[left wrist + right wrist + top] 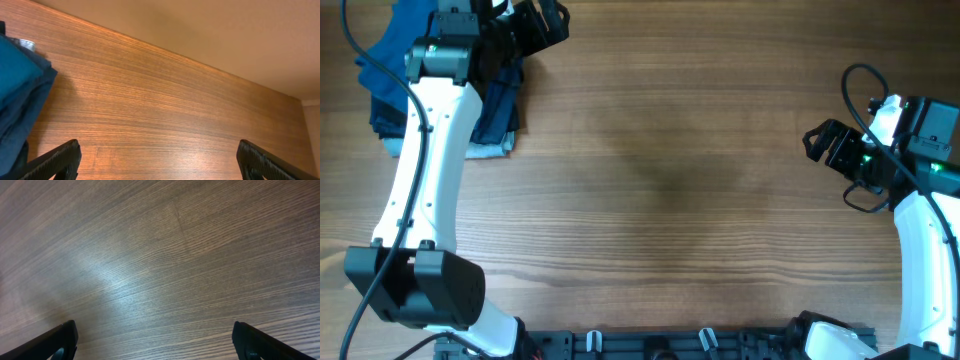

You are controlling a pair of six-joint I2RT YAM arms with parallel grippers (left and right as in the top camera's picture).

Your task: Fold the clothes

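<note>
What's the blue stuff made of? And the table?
The blue clothes look like soft matte fabric: they lie in rounded, sagging folds. The table looks like wood or wood-look laminate, smooth and slightly shiny: fine grain lines, a pale glare.

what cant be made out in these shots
Overhead: blue shirt mostly hidden under the left arm, cut by the top edge; fold state unclear.
Left wrist: only the shirt's corner shows, cut by the left edge.
Right wrist: only table and fingers; no clothes in view.

The clothes (385, 60) — mostly hidden under the left arm (430, 150).
</note>
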